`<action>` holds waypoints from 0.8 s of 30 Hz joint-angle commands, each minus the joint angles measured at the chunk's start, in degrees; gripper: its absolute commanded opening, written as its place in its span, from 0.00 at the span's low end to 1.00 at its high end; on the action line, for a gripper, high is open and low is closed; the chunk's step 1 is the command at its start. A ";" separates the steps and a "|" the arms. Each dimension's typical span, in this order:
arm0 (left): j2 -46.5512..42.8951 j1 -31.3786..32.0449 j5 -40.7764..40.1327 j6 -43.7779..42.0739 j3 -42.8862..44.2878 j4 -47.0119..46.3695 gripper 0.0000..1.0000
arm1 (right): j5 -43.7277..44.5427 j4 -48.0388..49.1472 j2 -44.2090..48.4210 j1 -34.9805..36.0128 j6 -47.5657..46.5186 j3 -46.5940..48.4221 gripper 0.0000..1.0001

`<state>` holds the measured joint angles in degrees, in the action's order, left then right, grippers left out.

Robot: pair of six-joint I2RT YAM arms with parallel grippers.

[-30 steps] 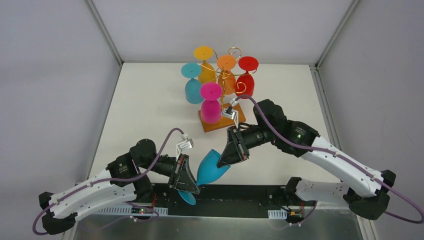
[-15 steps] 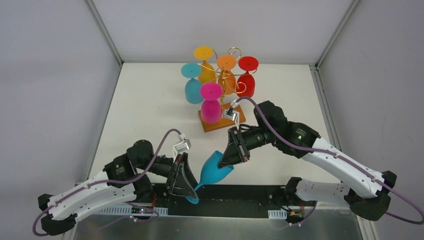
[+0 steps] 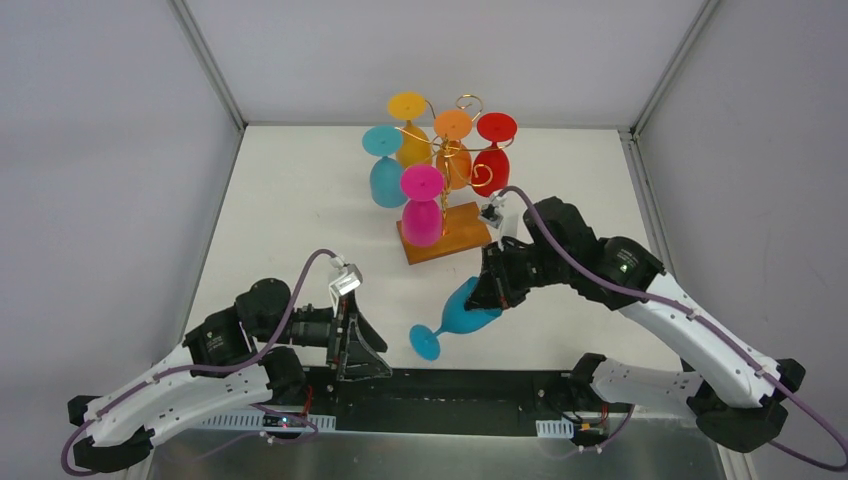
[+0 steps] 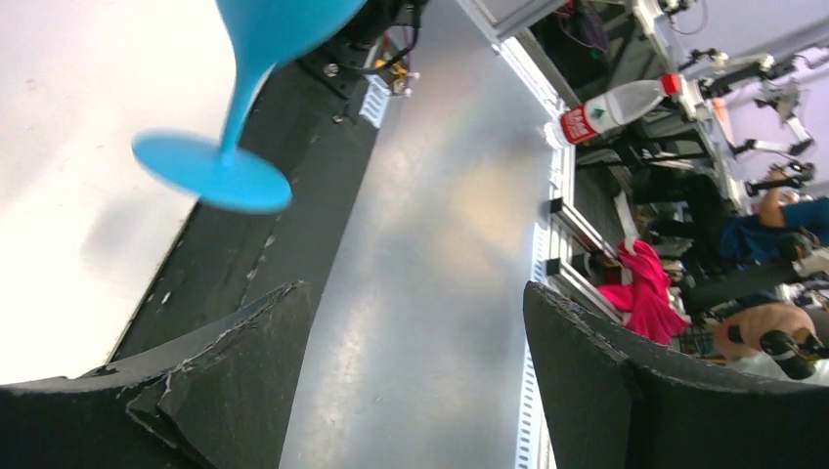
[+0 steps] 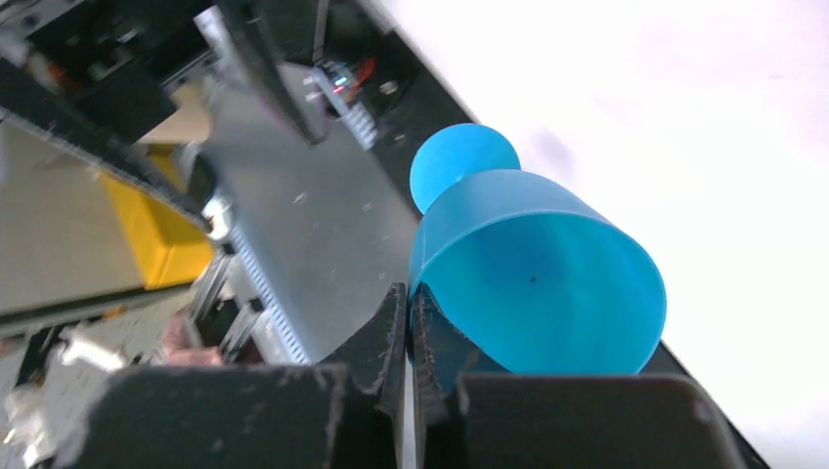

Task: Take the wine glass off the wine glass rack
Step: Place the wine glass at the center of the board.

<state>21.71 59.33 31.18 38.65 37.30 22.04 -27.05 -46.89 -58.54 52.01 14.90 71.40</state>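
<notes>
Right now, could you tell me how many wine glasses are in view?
6. Five hang upside down on the rack: yellow, orange, red, teal and magenta. The sixth, blue, is held by the right claw. None looks hidden.

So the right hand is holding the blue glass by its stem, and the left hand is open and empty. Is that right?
Not quite. The right hand grips the blue glass by the rim of its bowl, not by its stem; the right wrist view shows this, with the stem and foot sticking out free. The left hand is indeed open and empty.
</notes>
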 commanded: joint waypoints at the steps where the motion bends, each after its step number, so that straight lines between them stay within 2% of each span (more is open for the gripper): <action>1: -0.34 0.62 -6.18 -2.77 2.49 3.74 0.81 | 12.71 -6.79 0.43 -3.02 -2.63 4.51 0.00; 7: -2.84 0.61 -9.22 -3.06 2.36 5.91 0.83 | 29.68 -11.79 -2.36 -7.59 -4.94 8.65 0.00; 14: -5.46 0.61 -16.02 -4.62 3.92 10.41 0.83 | 37.75 -12.34 -8.53 -17.57 -7.67 11.76 0.00; 19: -8.81 0.62 -22.82 -6.02 4.19 12.50 0.89 | 45.32 -11.29 -13.08 -23.31 -10.28 15.92 0.00; 24: -11.63 0.65 -26.29 -7.40 4.23 13.49 0.92 | 48.19 -9.43 -19.74 -29.79 -11.08 21.90 0.00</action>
<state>11.79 59.33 9.78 33.76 39.68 34.61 14.68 -57.98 -75.20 25.76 5.91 88.05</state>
